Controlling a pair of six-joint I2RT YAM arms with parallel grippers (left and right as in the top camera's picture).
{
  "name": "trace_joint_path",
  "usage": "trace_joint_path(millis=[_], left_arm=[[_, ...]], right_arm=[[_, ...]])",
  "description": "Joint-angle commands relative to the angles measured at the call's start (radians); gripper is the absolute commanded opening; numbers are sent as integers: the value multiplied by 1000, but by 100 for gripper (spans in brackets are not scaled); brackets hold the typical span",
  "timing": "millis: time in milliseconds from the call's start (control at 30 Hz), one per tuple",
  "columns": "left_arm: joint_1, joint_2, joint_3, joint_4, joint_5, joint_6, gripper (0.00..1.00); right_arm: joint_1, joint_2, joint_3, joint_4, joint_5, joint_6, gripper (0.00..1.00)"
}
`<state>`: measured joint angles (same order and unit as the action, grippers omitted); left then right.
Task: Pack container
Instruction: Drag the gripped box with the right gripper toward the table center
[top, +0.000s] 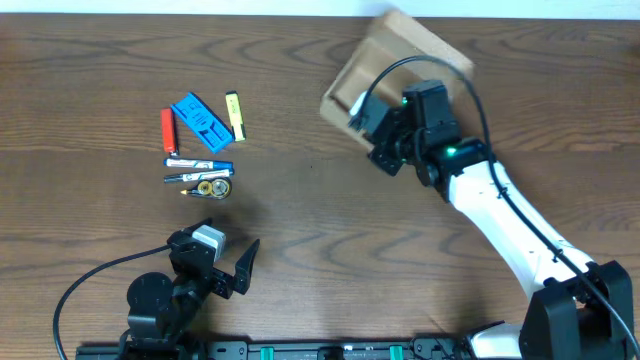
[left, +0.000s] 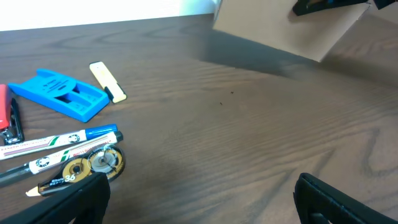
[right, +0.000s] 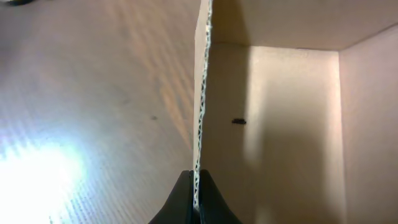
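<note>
Dark wood table (top: 330, 220), grain running left-right. The container (top: 410, 45) is at the back of the table, just right of centre, rotated and tilted. The left wrist view shows a shadow under it, but I can't tell if any edge touches the wood.

My right gripper (right: 196, 190) has its fingers pinched tight on one cardboard wall of the box, one finger outside and one inside. The corrugated edge runs straight up from the pinch. The inside is bare tan, with one small dark speck (right: 238, 121) on the inner wall.

My left gripper (top: 222, 262) is near the front edge, left of centre, fingers spread wide with nothing between them.

Loose items sit far left, well apart from the box:
- blue plastic holder (top: 203, 122)
- yellow marker (top: 235, 115), just beside it on the right
- red stapler (top: 168, 130), on its left
- two white pens (left: 59, 142), lying side by side below the holder
- small correction tape dispenser (left: 93, 163), touching the lower pen
</note>
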<state>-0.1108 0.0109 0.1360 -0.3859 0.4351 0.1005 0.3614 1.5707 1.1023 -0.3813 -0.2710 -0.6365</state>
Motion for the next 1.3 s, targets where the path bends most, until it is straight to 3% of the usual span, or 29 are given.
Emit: trace_joint_path(millis=[0,133,1267], left_arm=[[8,-6,-21,-2,6,-15,95],[8,-6,-21,-2,6,-15,95],[8,-6,-21,-2,6,-15,95]], right_arm=[[8,2,17,-15,-127,-176,1],[9,7,17,-66,-262,-299,1],[64,103,16,-164,-239,-517,1]])
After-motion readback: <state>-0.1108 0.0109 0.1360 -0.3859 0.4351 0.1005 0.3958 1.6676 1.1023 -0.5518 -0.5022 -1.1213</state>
